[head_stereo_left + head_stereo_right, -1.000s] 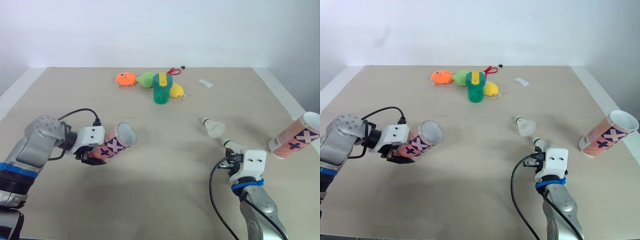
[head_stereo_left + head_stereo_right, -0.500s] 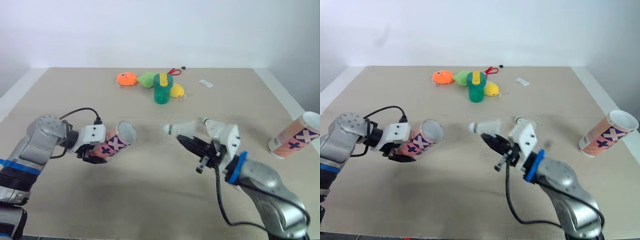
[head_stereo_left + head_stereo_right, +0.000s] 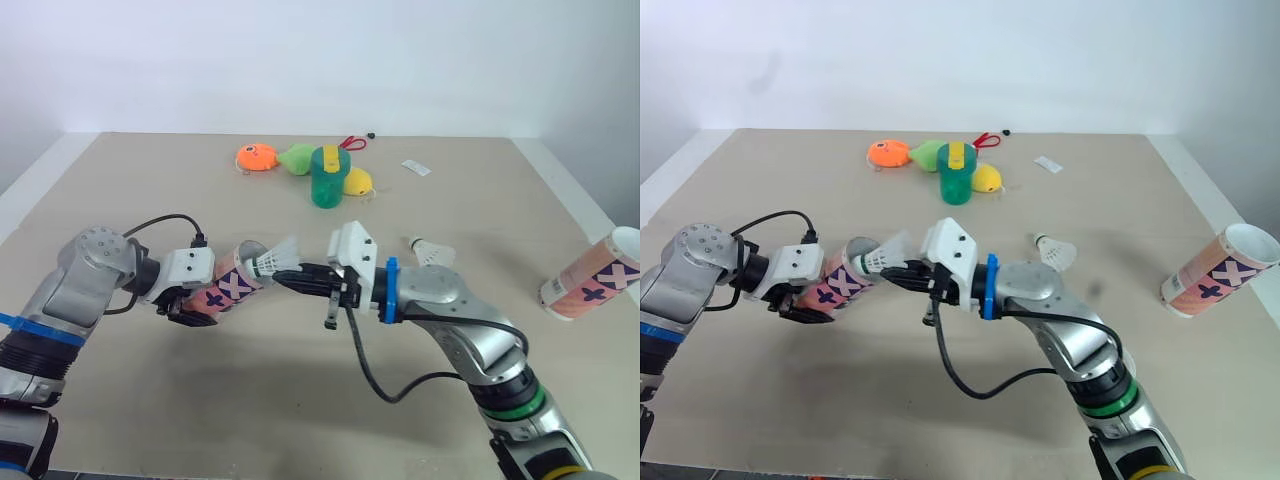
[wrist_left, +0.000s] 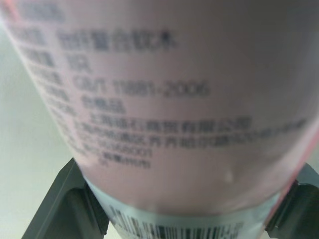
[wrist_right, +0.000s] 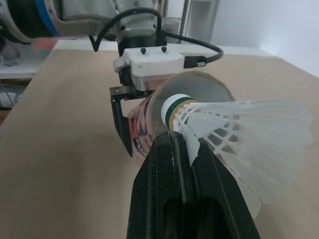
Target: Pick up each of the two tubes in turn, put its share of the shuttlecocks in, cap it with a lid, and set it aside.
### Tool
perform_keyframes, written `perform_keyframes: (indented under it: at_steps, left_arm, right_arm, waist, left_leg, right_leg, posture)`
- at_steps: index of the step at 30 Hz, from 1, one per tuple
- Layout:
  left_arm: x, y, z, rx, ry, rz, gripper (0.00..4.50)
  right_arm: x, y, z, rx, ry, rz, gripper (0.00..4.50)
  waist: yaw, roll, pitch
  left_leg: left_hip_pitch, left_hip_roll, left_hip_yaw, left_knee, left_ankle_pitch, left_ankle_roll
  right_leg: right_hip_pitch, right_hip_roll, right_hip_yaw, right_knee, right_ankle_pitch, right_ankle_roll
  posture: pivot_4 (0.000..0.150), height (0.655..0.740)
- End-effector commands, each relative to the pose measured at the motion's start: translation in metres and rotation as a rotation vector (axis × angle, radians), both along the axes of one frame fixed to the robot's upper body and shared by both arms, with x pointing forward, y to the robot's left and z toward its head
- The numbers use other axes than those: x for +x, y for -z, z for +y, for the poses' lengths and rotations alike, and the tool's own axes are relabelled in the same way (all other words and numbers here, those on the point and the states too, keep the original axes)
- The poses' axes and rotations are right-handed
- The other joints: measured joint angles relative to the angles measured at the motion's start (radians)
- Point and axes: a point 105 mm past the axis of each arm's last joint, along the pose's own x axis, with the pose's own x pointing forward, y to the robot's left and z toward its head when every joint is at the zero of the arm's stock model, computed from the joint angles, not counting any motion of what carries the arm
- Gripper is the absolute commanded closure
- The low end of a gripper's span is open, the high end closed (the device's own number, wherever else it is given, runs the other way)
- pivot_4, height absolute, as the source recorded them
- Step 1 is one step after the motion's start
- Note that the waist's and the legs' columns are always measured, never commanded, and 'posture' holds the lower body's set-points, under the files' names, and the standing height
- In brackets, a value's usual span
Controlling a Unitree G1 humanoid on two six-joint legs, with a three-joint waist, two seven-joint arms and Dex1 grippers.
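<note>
L gripper [image 3: 192, 303] is nearest, at my 9 o'clock, clamped round the lower body of a pink tube [image 3: 232, 285] w/ purple X marks; the tube is held tilted, open mouth facing 3 o'clock. R gripper [image 3: 284, 276] reaches across to the middle, fingers pinched on a white shuttlecock [image 3: 275, 258] just behind its cork. The cork end (green band round it) sits right at the tube's mouth, feathers fanned toward 2 o'clock; can't tell if the cork is past the rim. Farther out at 2 o'clock a 2nd shuttlecock [image 3: 431, 251] lies loose on the table [image 3: 300, 400]. At 3 o'clock, well apart, the 2nd tube [image 3: 592, 282] stands upright by the table edge, mouth up. Far off at 12 o'clock is a green cup [image 3: 324, 178], w/ an orange toy [image 3: 254, 158], green toy [image 3: 295, 158] & yellow toy [image 3: 355, 182] near it.
</note>
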Motion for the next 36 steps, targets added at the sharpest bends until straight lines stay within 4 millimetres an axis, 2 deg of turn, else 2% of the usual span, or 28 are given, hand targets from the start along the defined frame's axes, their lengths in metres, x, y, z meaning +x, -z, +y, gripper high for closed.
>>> perform_keyframes:
  at_steps: [1, 2, 5, 10, 12, 14, 16, 18, 23, 29, 36]
  left_arm:
    - [-0.01, 0.021, -0.009, 0.001, 0.026, 0.078, 1.27]
    - [-0.01, 0.021, -0.009, 0.001, 0.024, 0.079, 1.27]
    - [-0.01, 0.021, -0.009, 0.0, 0.022, 0.08, 1.27]
    - [-0.011, 0.021, -0.009, 0.0, 0.02, 0.079, 1.27]
    - [-0.011, 0.021, -0.008, 0.0, 0.018, 0.079, 1.27]
    - [-0.01, 0.022, -0.007, 0.0, 0.017, 0.079, 1.27]
    - [-0.009, 0.022, -0.009, -0.002, 0.02, 0.079, 1.27]
    - [-0.008, 0.022, -0.009, -0.001, 0.023, 0.078, 1.27]
    - [-0.007, 0.022, -0.01, 0.001, 0.028, 0.075, 1.27]
    - [-0.006, 0.022, -0.009, 0.001, 0.024, 0.069, 1.27]
    - [-0.006, 0.021, -0.008, -0.002, 0.015, 0.062, 1.27]
  right_arm:
    - [-0.007, -0.009, 0.009, 0.022, -0.044, -0.023, 3.83]
    - [-0.009, -0.01, 0.009, 0.045, -0.042, -0.013, 3.52]
    - [-0.008, -0.015, 0.002, 0.113, 0.008, 0.011, 2.15]
    - [-0.002, -0.019, -0.034, 0.24, 0.23, -0.002, 0.03]
    - [0.008, -0.016, -0.054, 0.268, 0.39, -0.046, 0.03]
    - [0.025, -0.007, -0.087, 0.234, 0.652, -0.146, 0.03]
    - [0.039, 0.006, -0.135, 0.224, 0.992, -0.195, 0.03]
    - [0.042, 0.02, -0.161, 0.216, 1.179, -0.172, 0.03]
    - [0.048, 0.036, -0.174, 0.27, 1.329, -0.087, 0.03]
    - [0.056, 0.063, -0.175, 0.288, 1.413, 0.099, 0.03]
    - [0.065, 0.066, -0.173, 0.333, 1.412, 0.162, 0.03]
  waist:
    - [0.002, 0.0, 0.0]
    - [0.002, 0.0, 0.0]
    - [0.002, 0.0, 0.0]
    - [0.005, 0.0, 0.0]
    - [0.004, 0.0, 0.0]
    - [0.004, 0.0, 0.0]
    - [0.005, 0.0, 0.0]
    - [0.005, 0.0, 0.0]
    - [0.002, 0.003, 0.0]
    - [0.002, 0.003, 0.0]
    - [0.001, 0.003, 0.0]
  left_leg:
    - [0.0, 0.0, 0.0, 0.0, 0.0, 0.0]
    - [0.0, 0.0, -0.001, 0.0, 0.0, 0.0]
    - [0.0, 0.0, -0.002, 0.0, 0.0, 0.0]
    - [-0.001, 0.0, -0.003, -0.001, 0.0, 0.0]
    - [-0.001, 0.0, -0.002, -0.001, 0.0, 0.0]
    - [-0.001, 0.0, -0.002, -0.001, 0.0, 0.0]
    - [-0.001, 0.0, -0.001, -0.001, 0.0, 0.0]
    - [0.0, 0.0, 0.0, -0.001, 0.0, 0.0]
    - [-0.001, 0.0, 0.001, -0.002, 0.0, 0.0]
    - [0.0, 0.0, 0.0, -0.002, 0.0, 0.001]
    - [-0.001, 0.0, 0.0, -0.003, 0.0, 0.001]
  right_leg:
    - [0.0, 0.0, 0.0, 0.0, 0.0, 0.0]
    - [0.0, 0.0, -0.001, 0.0, -0.001, 0.001]
    - [0.001, 0.0, 0.0, -0.001, 0.0, 0.001]
    - [0.001, -0.001, -0.002, -0.002, 0.0, 0.002]
    - [0.001, -0.001, -0.001, -0.003, 0.0, 0.002]
    - [0.001, 0.0, -0.001, -0.003, 0.0, 0.001]
    - [0.0, 0.0, 0.0, -0.004, 0.001, 0.001]
    - [-0.001, 0.0, -0.002, -0.006, 0.0, 0.001]
    - [0.0, 0.0, 0.002, -0.007, 0.003, 0.001]
    - [0.001, -0.001, 0.002, -0.008, 0.003, 0.002]
    - [0.001, -0.001, 0.002, -0.008, 0.003, 0.002]
  posture:
    - [0.15, 0.74]
    - [0.15, 0.74]
    - [0.15, 0.74]
    - [0.15, 0.74]
    - [0.15, 0.74]
    - [0.15, 0.74]
    - [0.15, 0.74]
    - [0.15, 0.74]
    - [0.15, 0.74]
    - [0.15, 0.74]
    - [0.15, 0.74]
